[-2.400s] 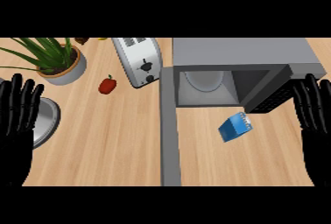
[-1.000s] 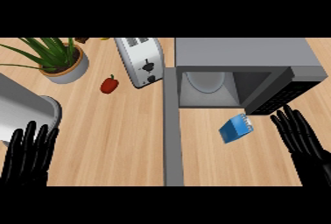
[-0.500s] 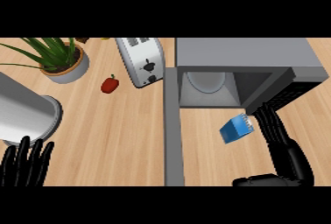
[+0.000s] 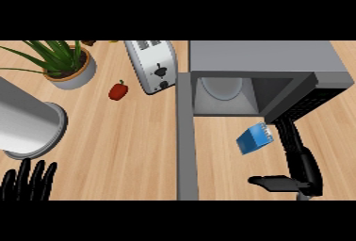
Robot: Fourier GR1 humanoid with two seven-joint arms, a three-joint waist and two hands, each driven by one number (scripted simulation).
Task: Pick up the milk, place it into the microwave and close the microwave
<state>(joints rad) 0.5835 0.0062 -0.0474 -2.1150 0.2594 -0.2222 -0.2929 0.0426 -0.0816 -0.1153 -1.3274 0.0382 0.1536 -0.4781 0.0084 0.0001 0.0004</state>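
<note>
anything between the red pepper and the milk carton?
Yes: in the head view, the toaster's lower end and the microwave's open grey door lie between the red pepper and the milk carton.

I see a pale wood-grain table (image 4: 125, 141), matt. The microwave (image 4: 264, 59) and toaster (image 4: 151, 66) look like dull grey metal. My hands (image 4: 295, 160) are glossy black; the milk (image 4: 254, 138) looks like blue carton.
</note>
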